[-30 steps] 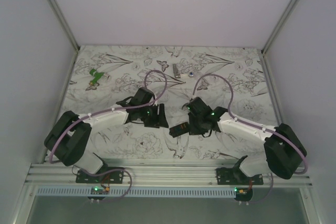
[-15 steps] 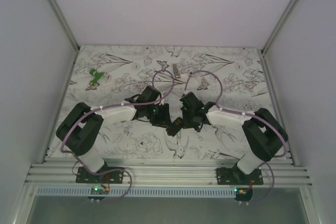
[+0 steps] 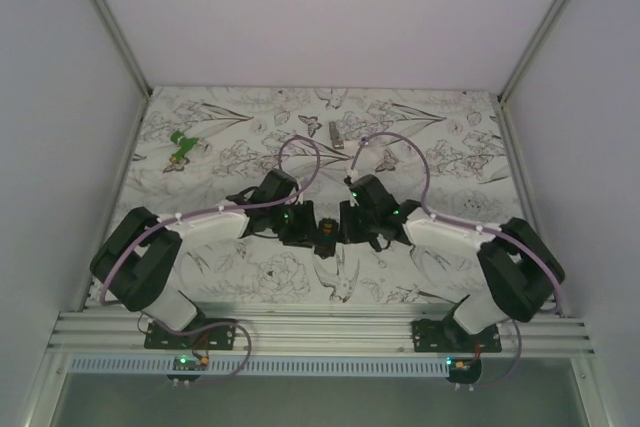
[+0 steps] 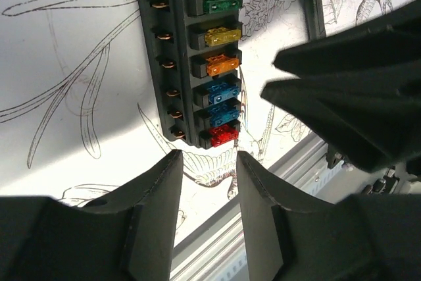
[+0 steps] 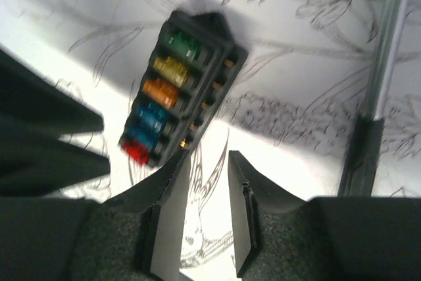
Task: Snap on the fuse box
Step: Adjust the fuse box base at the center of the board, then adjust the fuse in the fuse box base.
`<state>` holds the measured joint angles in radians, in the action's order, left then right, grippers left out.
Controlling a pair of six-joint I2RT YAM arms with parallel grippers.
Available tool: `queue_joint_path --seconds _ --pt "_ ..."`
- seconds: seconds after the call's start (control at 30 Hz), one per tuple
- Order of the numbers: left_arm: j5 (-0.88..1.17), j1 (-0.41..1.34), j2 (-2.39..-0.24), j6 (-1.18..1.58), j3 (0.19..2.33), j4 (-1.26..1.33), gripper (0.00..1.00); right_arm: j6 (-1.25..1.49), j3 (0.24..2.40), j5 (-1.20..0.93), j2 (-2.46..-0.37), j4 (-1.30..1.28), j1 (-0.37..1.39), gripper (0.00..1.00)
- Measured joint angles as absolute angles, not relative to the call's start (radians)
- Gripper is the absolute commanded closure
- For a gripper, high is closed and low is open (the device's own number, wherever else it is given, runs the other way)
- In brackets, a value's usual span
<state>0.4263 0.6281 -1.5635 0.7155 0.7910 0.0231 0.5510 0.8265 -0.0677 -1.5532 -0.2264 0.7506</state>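
Fuse box (image 4: pixel 197 64) flat near the middle of the near edge of the table (image 3: pixel 240 277), fuses exposed. Left end effector (image 4: pixel 209 159) and right end effector (image 5: pixel 205 162) part-open, empty, flanking it. Likely approach stage; next, bracing both sides squarely.

1. The tabletop (image 3: pixel 440 147) wears a white cover printed with black line-drawn flowers, birds and butterflies.
2. Plain pale walls close it in: far wall (image 3: pixel 320 17), left wall (image 3: pixel 50 147), right wall (image 3: pixel 590 167).
3. Metal frame posts stand at the far left corner (image 3: pixel 108 17) and far right corner (image 3: pixel 545 22).
4. A grooved aluminium rail (image 3: pixel 330 330) runs along the near edge, with a slotted strip (image 3: pixel 330 365) just nearer.
5. The light is soft and even.
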Motion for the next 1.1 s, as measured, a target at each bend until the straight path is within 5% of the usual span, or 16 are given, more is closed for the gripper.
queue_joint_path --seconds 0.47,1.1 --pt "0.414 0.628 -1.590 0.744 0.796 0.027 0.66 0.724 0.648 -0.300 -1.500 0.048 0.749 0.58" --pt "0.424 0.629 -1.635 0.748 0.831 0.025 0.74 0.792 0.614 -0.336 -1.530 0.150 0.733 0.76"
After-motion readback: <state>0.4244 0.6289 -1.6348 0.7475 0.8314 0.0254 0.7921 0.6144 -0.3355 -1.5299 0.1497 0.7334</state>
